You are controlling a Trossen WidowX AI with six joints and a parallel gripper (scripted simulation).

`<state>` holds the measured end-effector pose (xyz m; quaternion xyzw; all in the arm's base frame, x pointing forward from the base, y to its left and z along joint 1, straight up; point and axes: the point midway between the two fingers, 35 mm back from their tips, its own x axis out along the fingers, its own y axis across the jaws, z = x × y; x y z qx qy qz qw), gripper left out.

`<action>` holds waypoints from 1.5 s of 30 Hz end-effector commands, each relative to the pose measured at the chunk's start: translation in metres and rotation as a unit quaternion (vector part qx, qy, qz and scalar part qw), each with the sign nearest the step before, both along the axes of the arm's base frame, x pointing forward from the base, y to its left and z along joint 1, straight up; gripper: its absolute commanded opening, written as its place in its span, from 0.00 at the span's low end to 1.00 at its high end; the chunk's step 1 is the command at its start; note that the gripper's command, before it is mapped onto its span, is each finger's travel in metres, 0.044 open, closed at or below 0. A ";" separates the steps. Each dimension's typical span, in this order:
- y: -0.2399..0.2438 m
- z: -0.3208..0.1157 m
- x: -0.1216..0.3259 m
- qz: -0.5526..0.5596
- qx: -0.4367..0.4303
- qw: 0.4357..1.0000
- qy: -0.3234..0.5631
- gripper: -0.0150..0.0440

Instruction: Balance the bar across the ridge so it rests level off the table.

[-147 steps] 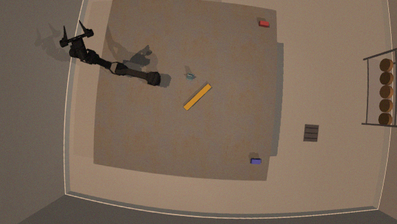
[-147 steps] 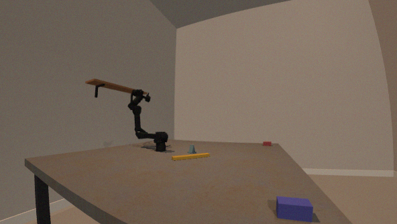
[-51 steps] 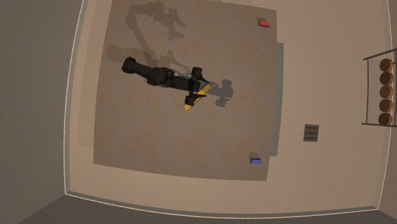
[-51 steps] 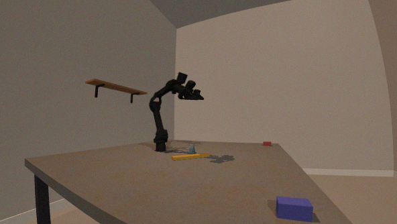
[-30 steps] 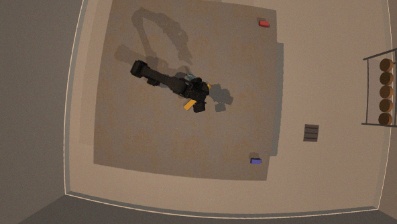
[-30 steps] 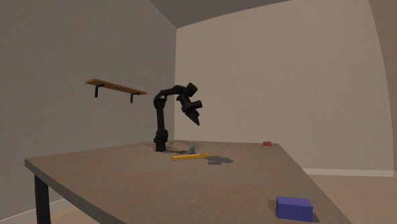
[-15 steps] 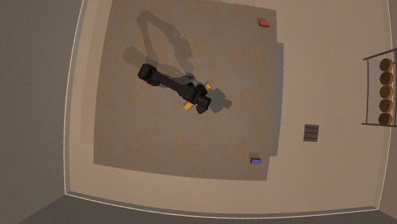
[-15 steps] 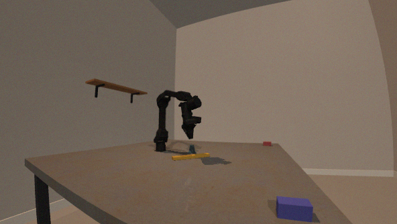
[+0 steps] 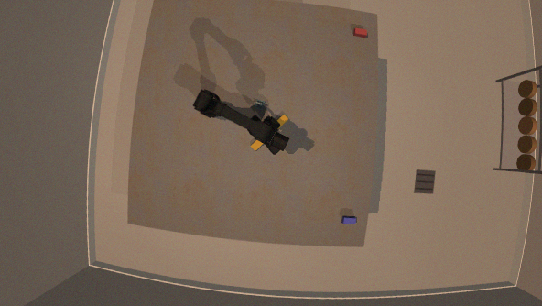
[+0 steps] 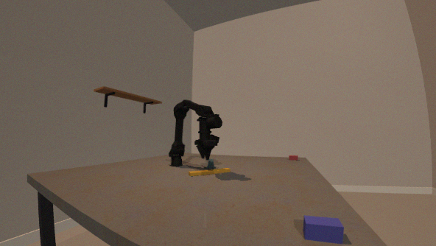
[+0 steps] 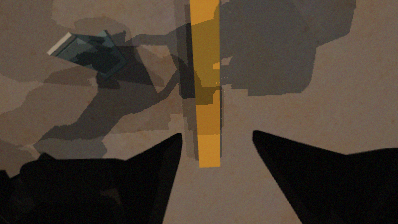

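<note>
The yellow-orange bar point(image 9: 256, 145) point(image 10: 199, 172) point(image 11: 207, 145) lies flat on the table point(image 9: 183, 197) point(image 10: 166, 206). The small teal ridge point(image 9: 260, 106) point(image 10: 211, 164) point(image 11: 92, 52) stands on the table beside the bar, apart from it, at the left in the wrist view. My gripper point(image 10: 206, 158) point(image 11: 217, 136) is open and empty. It points down from above the bar, with the bar's near end showing between the fingertips in the wrist view. In the top view the arm hides the middle of the bar and the fingertips.
A red block point(image 9: 361, 32) point(image 10: 293, 157) and a blue block point(image 9: 349, 220) point(image 10: 323, 230) lie far off near the table's edge. A wooden shelf point(image 10: 127, 96) is on the wall. A rack with several round brown things stands beyond the table in the top view.
</note>
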<state>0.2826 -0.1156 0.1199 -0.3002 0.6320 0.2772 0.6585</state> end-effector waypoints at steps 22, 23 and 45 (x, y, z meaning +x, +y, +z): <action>-0.001 -0.059 -0.001 0.004 0.001 1.000 0.010 0.79; -0.001 -0.061 -0.001 0.004 0.001 1.000 0.010 0.79; -0.001 -0.071 -0.001 0.004 0.001 1.000 0.010 0.79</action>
